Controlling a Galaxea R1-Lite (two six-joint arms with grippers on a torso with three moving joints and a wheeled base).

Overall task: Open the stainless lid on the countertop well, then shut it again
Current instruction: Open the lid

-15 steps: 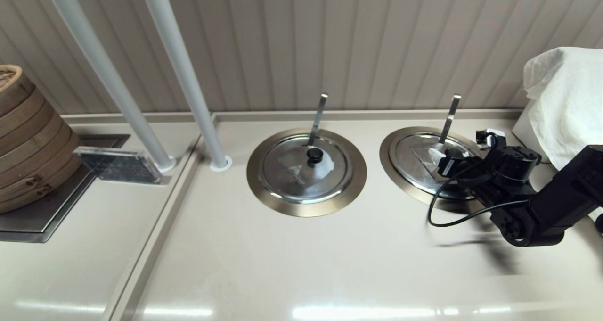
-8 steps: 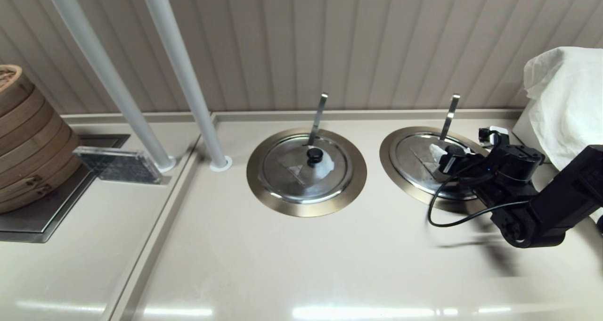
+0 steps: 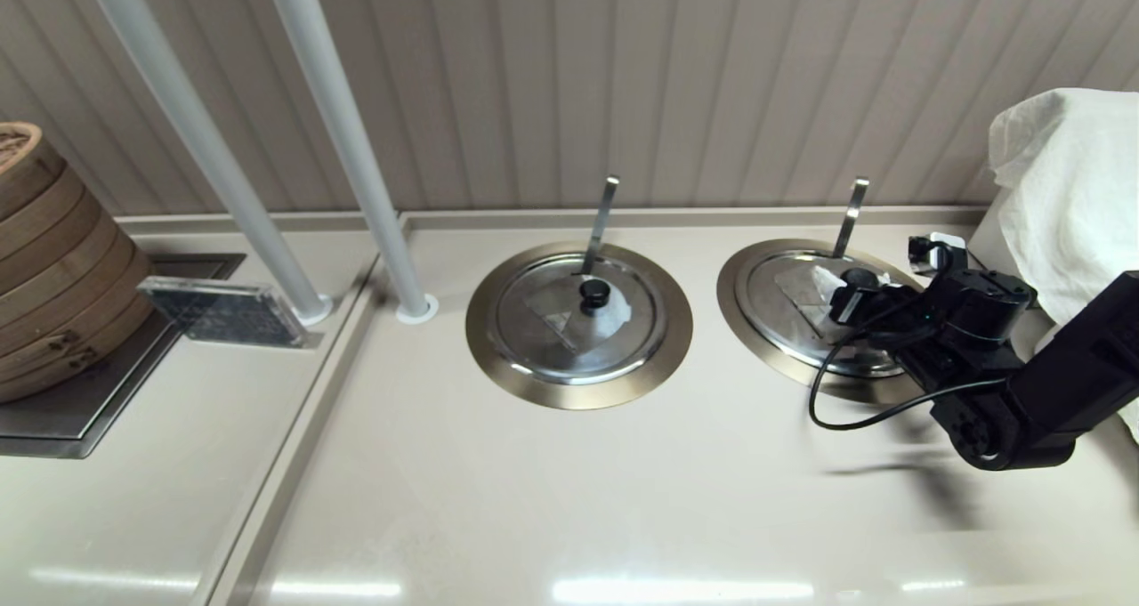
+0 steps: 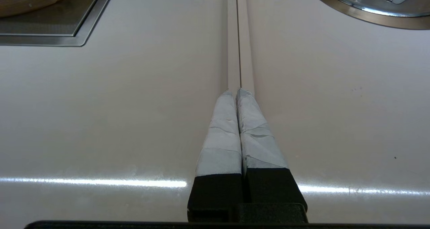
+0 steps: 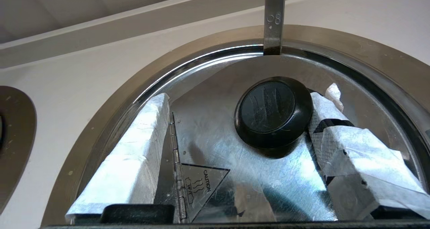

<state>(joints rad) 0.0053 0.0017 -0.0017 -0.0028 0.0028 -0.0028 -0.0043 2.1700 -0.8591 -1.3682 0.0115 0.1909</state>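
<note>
The stainless lid (image 3: 787, 308) lies partly open in the countertop well (image 3: 737, 321) on the right, its ladle handle (image 3: 850, 219) rising at the back. My right gripper (image 3: 847, 291) hovers low over the lid and is open. In the right wrist view the black knob (image 5: 272, 111) sits between the taped fingers (image 5: 134, 148) of the right gripper (image 5: 246, 96); one finger lies close against the knob and the other is beside the hinge (image 5: 175, 145). The flap with its caution label (image 5: 198, 185) is partly lifted. My left gripper (image 4: 236, 91) is shut on nothing, low over a countertop seam.
A twin lid (image 3: 578, 317) with a whitish patch fills the middle well. Two slanted grey poles (image 3: 347, 143) stand at the left, with stacked bamboo steamers (image 3: 53, 259) and a clear plaque (image 3: 222, 312). White cloth (image 3: 1068, 188) is bunched behind my right arm.
My right gripper has risen a little, and the knob lies between its open fingers. The lid's flap has begun to tilt up.
</note>
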